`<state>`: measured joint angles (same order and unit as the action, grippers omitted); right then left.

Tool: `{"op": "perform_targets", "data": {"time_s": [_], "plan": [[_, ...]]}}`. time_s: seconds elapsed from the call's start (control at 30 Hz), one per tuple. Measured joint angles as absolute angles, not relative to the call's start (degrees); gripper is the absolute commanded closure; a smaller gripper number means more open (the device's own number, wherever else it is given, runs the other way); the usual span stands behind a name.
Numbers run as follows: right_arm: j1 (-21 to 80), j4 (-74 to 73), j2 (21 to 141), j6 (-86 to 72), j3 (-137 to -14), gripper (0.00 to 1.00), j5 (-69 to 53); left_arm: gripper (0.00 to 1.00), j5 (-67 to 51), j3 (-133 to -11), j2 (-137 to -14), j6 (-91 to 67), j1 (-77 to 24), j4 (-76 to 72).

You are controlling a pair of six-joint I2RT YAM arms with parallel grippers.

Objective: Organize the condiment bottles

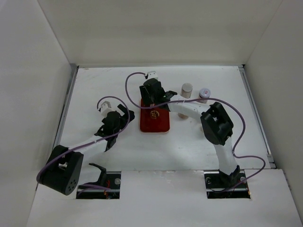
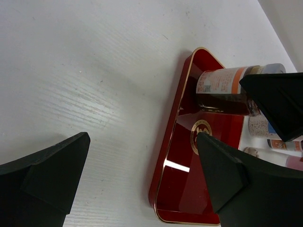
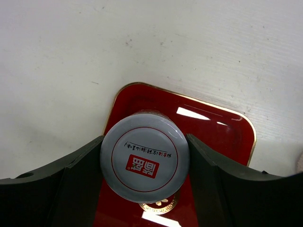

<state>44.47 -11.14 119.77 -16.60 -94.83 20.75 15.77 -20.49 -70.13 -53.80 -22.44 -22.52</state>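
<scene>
My right gripper (image 1: 152,92) is shut on a grey-capped spice jar (image 3: 145,161), with a finger pressed on each side of the cap. The jar is upright over the far end of the flat red tray (image 1: 155,124). In the left wrist view the jar (image 2: 222,90) shows an orange-and-white label and dark contents, and its base is at the tray floor (image 2: 189,156). A cream-capped jar (image 1: 187,90) and a pink-capped jar (image 1: 204,93) stand on the table right of the tray. My left gripper (image 1: 117,120) is open and empty, left of the tray.
White walls close the table on the left, back and right. The right arm's purple cable (image 1: 189,100) loops over the table behind the tray. Two more jars (image 2: 259,126) show partly past the tray in the left wrist view.
</scene>
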Motion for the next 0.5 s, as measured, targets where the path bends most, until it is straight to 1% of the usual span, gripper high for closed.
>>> {"op": "perform_targets", "data": {"time_s": [0.13,0.2,0.43,0.5], "plan": [[44.4,-11.2,120.9,-16.2,-95.7,0.53,20.8,0.0,15.6,-20.5,-70.5,-53.9,-22.5,-22.5],[44.4,-11.2,121.5,-16.1,-96.3,0.5,20.7,0.0,15.5,-20.5,-70.5,-53.9,-22.5,-22.6],[44.6,-10.9,123.0,-16.1,-97.7,0.26,21.0,0.0,14.8,-20.5,-70.5,-54.0,-22.5,-22.8],[44.7,-10.8,123.0,-16.1,-97.8,0.21,21.1,0.0,14.7,-20.5,-70.5,-54.0,-22.5,-22.8]]}}
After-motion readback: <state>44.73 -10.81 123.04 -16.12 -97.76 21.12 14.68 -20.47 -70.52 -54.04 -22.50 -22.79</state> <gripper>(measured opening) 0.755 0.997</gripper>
